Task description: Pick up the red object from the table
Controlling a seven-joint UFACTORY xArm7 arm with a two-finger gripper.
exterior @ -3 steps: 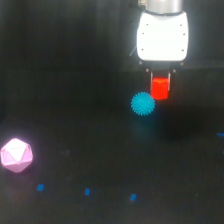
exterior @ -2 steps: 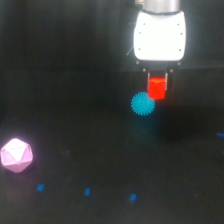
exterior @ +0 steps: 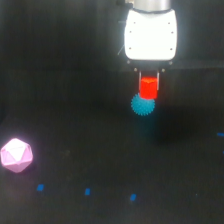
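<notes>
The red object [exterior: 148, 88] is a small bright red-orange block held between the two thin fingers of my gripper [exterior: 148, 89], below the white gripper body [exterior: 150, 34]. It hangs above the black table [exterior: 75, 100]. The gripper is shut on the block. A cyan spiky ball [exterior: 142, 105] lies on the table and shows just below the block and slightly to the exterior view's left, partly overlapped by it.
A larger pink polyhedron [exterior: 16, 155] lies on the table at the exterior view's far left. A few small blue marks [exterior: 87, 191] dot the table near the front, and one sits at the right edge [exterior: 220, 134].
The gripper with the red block has moved to the left in the view. The block now overlaps the top of the cyan ball. The ball and the pink polyhedron have not moved.
</notes>
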